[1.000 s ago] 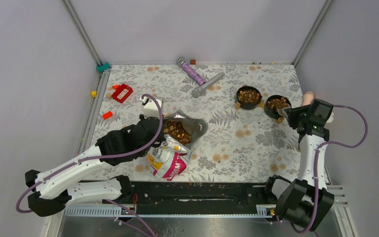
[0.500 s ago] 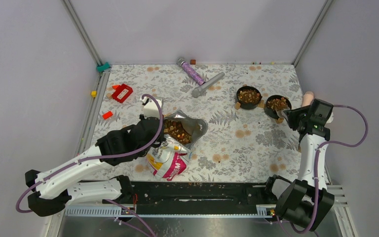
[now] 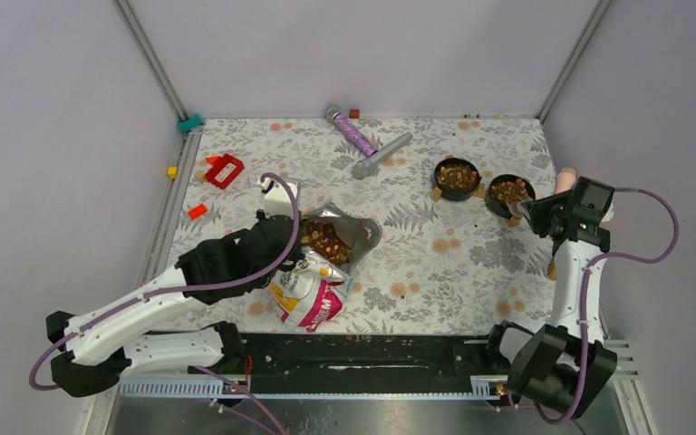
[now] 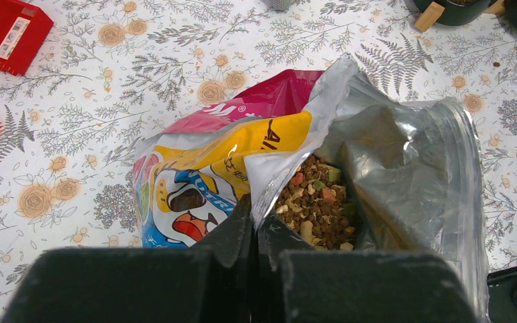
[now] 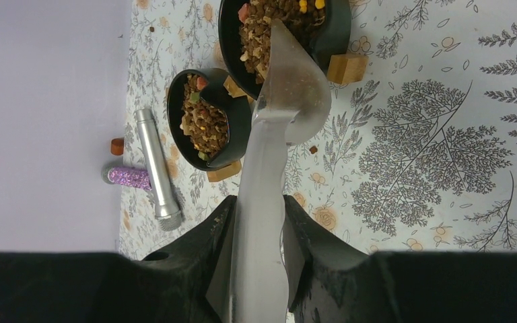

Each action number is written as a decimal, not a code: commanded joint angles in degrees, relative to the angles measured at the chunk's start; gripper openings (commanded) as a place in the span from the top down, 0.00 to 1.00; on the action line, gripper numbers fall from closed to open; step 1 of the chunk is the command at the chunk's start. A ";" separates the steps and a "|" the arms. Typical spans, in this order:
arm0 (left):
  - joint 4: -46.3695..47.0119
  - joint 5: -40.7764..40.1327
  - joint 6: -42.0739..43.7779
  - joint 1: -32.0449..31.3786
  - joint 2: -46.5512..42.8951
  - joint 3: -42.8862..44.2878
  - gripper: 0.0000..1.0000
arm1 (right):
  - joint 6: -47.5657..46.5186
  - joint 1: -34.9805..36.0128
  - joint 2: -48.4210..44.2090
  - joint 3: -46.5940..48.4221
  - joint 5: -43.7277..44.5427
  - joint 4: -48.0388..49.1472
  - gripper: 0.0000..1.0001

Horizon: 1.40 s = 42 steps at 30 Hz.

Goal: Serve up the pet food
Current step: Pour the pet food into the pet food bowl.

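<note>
The glossy yellow-white-magenta bag [image 3: 311, 294] lies open on the table, left of centre, with pet food [image 3: 326, 241] showing in its silver-lined mouth. My left gripper [image 3: 297, 237] is shut on the bag's rim [image 4: 279, 158], right beside the kibble [image 4: 316, 205]. At the right, my right gripper [image 3: 544, 217] is shut on the handle of a clear plastic scoop [image 5: 289, 94]. The scoop's tip reaches over the near black bowl [image 5: 227, 37], which is full of kibble. A second filled black bowl [image 5: 239, 131] stands beside it.
Small wooden blocks [image 5: 347, 67] sit against the bowls. A silver tube [image 3: 382, 154] and a purple glitter tube [image 3: 352, 133] lie at the back. Red pieces [image 3: 225, 169] and a white object [image 3: 280, 192] are at the left, a peach object [image 3: 565, 179] by the right wall.
The right wrist has shifted slightly toward the right wall with the scoop still in its grip. The left arm and the bag have not moved.
</note>
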 commanded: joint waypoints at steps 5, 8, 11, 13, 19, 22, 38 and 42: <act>7.63 0.38 -0.19 -1.37 -1.68 1.77 1.00 | -1.35 -0.34 2.33 4.63 -1.98 -0.10 1.00; 7.67 0.46 -0.33 -1.46 -1.85 1.77 1.00 | -1.36 -0.34 3.07 5.32 -1.68 -0.07 1.00; 7.65 0.45 -0.31 -1.46 -1.99 1.81 1.00 | -1.30 -0.34 4.46 6.21 -1.76 0.05 1.00; 7.67 0.45 -0.28 -1.54 -2.03 1.81 1.00 | -1.23 -0.34 5.53 6.92 -2.36 -0.07 1.00; 7.68 0.11 -0.27 -1.64 -2.21 1.84 1.00 | -1.49 -0.34 8.18 8.75 -3.90 -0.07 1.00; 7.67 0.04 -0.28 -1.64 -2.21 1.78 1.00 | -1.67 -0.32 8.60 9.30 -4.41 -0.09 1.00; 7.67 0.02 -0.33 -1.86 -2.30 1.76 1.00 | -4.70 -0.34 6.99 11.20 -1.28 -6.23 1.00; 7.68 -0.12 -0.21 -1.97 -2.39 1.83 1.00 | -5.33 -0.34 6.60 11.81 -0.29 -7.57 1.00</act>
